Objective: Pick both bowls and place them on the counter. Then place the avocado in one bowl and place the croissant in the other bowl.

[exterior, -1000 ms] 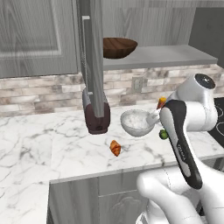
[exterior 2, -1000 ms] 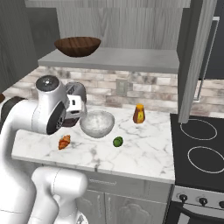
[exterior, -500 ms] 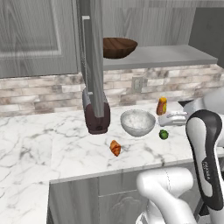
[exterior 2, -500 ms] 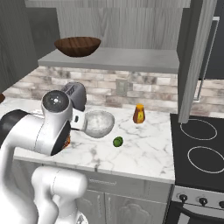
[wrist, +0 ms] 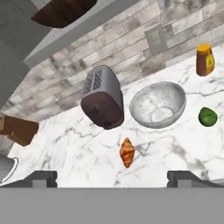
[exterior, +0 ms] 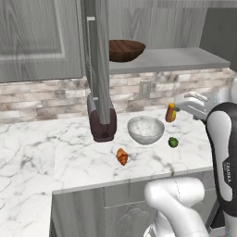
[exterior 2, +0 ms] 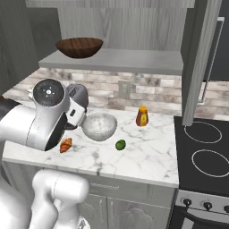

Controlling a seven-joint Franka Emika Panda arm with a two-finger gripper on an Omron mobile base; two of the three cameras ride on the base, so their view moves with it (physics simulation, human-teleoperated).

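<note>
Hand (wrist: 111, 177) open | marbled stone bowl (wrist: 158, 105) round | croissant (wrist: 127, 152) ridged

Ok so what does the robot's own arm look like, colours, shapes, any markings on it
The arm is built of glossy white rounded segments with dark grey to black joints. One joint ends in a round dark cap with a small ring of pale dots. A black forearm band carries small white lettering. The gripper has two small dark grey, blocky fingertips. No cables show.

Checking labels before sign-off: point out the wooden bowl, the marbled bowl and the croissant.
wooden bowl (exterior 2: 79, 47), right base view, front wall.
marbled bowl (exterior: 146, 130), left base view, inner wall.
croissant (wrist: 127, 152), hand view, ridged middle.
</note>
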